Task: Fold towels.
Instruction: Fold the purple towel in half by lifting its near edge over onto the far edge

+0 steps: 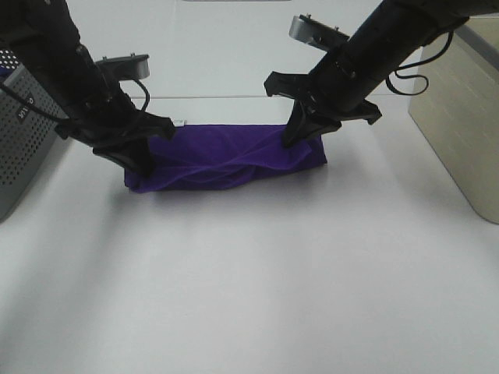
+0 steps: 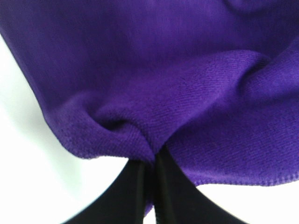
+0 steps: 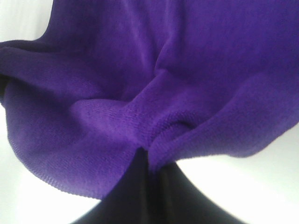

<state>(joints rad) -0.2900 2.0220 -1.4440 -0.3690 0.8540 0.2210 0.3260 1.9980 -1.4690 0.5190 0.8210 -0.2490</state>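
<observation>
The deep purple towel (image 1: 226,158) lies on the white table (image 1: 249,280) as a long, wrinkled folded band running left to right. My left gripper (image 1: 143,160) is shut on its left end; in the left wrist view the black fingers (image 2: 140,186) pinch a bunched fold of the towel (image 2: 154,93). My right gripper (image 1: 299,134) is shut on its right end; in the right wrist view the fingers (image 3: 140,186) pinch a gathered fold of the towel (image 3: 154,84). A small white tag (image 1: 181,122) shows at the towel's back edge, just beside my left gripper.
A grey perforated box (image 1: 19,148) stands at the left edge of the table. A beige cabinet (image 1: 464,109) stands at the right. A seam in the table (image 1: 226,97) runs just behind the towel.
</observation>
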